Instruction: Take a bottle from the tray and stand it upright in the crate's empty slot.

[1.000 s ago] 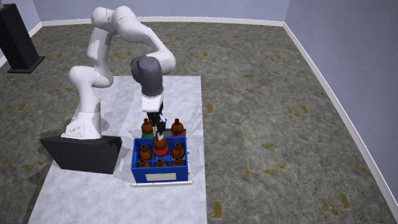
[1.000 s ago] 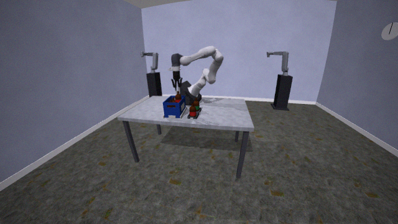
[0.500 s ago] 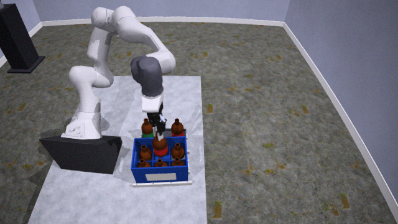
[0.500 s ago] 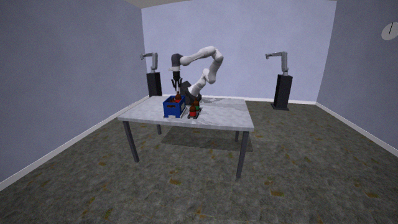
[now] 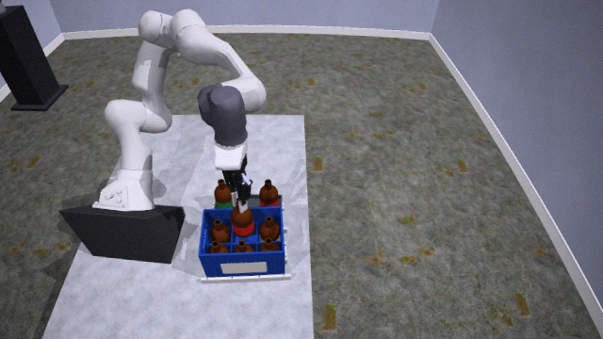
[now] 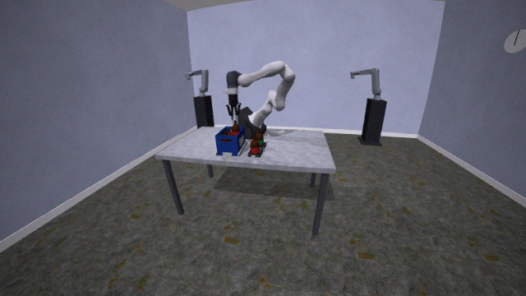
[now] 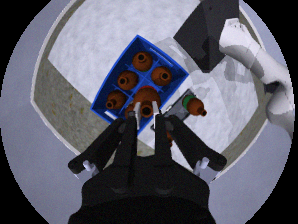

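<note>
The red-labelled bottle (image 5: 243, 220) hangs by its neck over the back middle slot of the crate (image 5: 243, 264), its base already down among the slot walls while its shoulders and label still stand above the rim. Its long axis runs vertical, cap up, in line with the gripper above; no tilt is readable in the top view.

The gripper (image 5: 241, 194) points straight down and is pinching the bottle's neck, its fingers drawn in close around the cap.

The step in hand looks like the insertion itself: the bottle has been carried from the tray and is partway into the 1 free slot. The next move calls for a straight, slow descent that keeps the bottle plumb until its base meets the crate floor, and only then a release and a vertical retreat. Since the crate stands loose on the counter (image 5: 141, 301), any sideways push against a divider could shove it.

Around it, 5 brown bottles fill the other slots, seated lower so that only necks and shoulders show. Behind the crate, the tray (image 6: 256, 153) carries 2 more bottles: a green-labelled one (image 5: 223, 194) just beside the gripper on one side, and another red-labelled one (image 5: 268, 193) on the other. The wrist view shows the crate directly below the fingers.
</note>
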